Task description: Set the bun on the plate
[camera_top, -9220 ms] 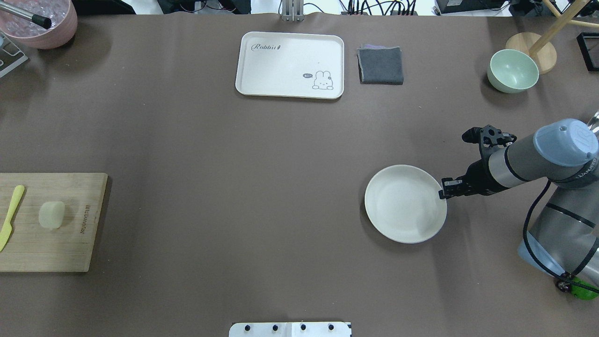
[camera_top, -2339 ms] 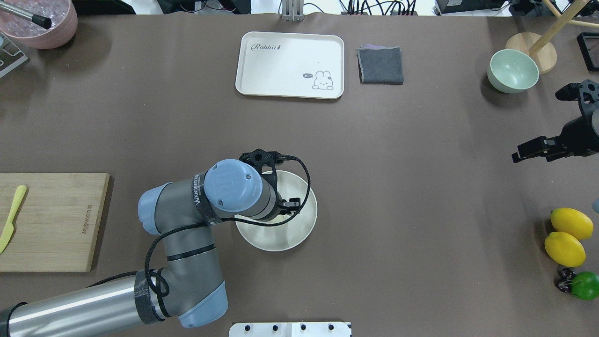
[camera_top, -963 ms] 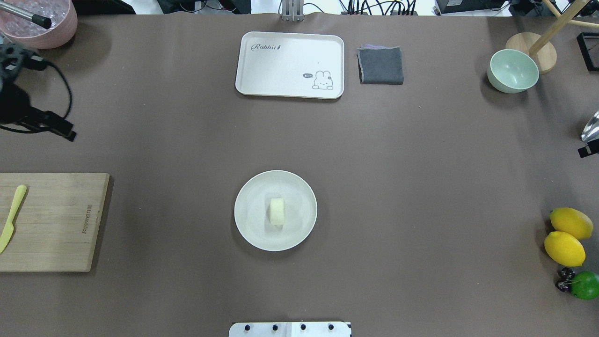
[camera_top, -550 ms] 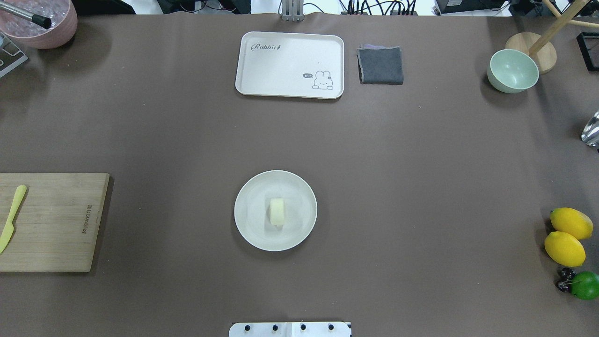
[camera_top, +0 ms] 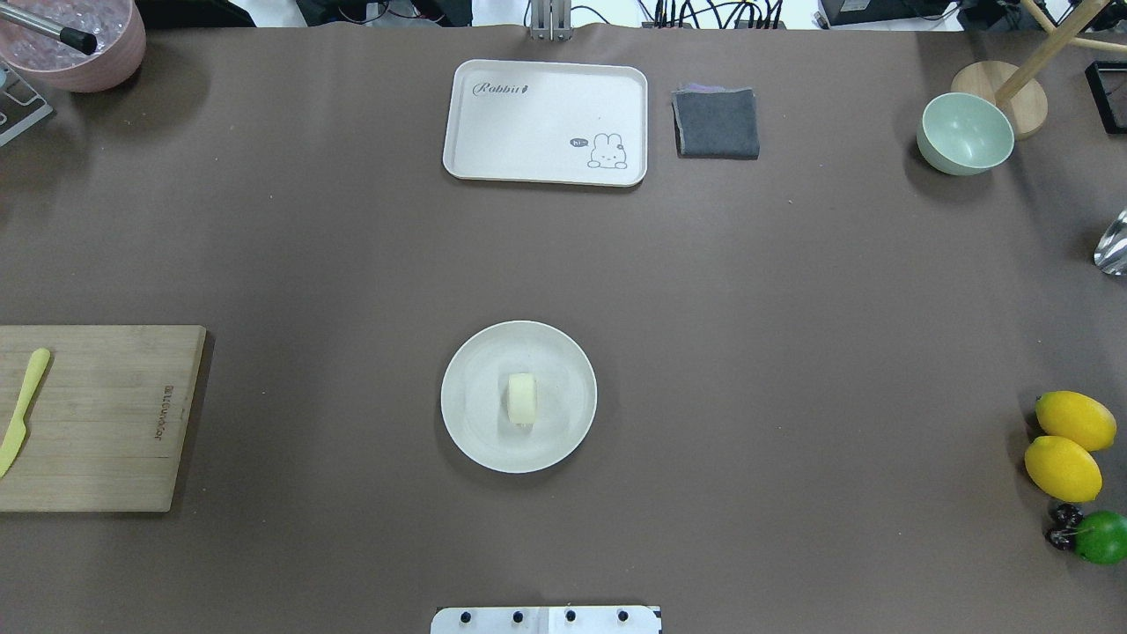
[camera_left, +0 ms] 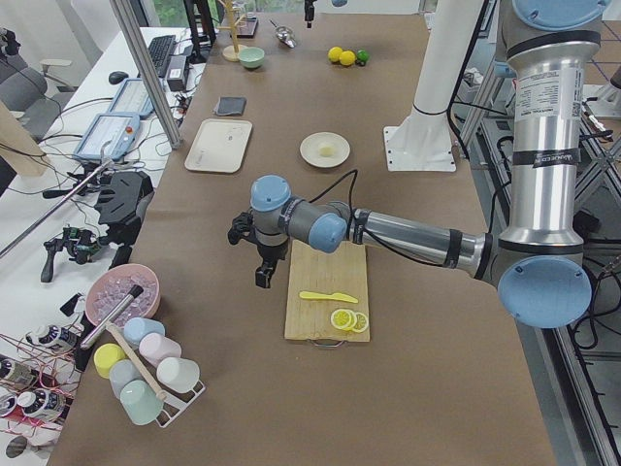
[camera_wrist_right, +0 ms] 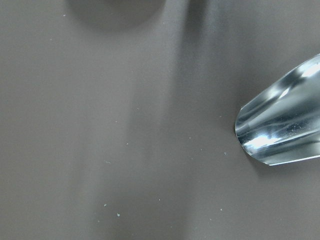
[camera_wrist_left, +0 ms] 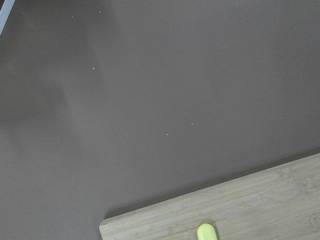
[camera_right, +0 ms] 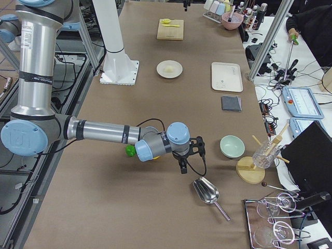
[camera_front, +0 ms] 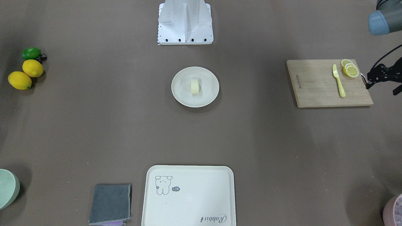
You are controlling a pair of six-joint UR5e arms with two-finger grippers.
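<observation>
The bun (camera_top: 521, 400) lies in the middle of the plate (camera_top: 467, 427), on the brown surface (camera_top: 792, 352). The tray (camera_top: 537, 132) carries the print "Rabbit" and "hi~". Whether the left fingers (camera_left: 262, 277) and the right fingers (camera_right: 182, 167) are spread or closed, I cannot tell.

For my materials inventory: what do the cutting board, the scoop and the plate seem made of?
Cutting board: probably bamboo or wood, matte, with visible grain strips. Scoop: polished metal, mirror-like reflections. Plate: matte off-white, perhaps plastic or ceramic; cannot tell.
</observation>
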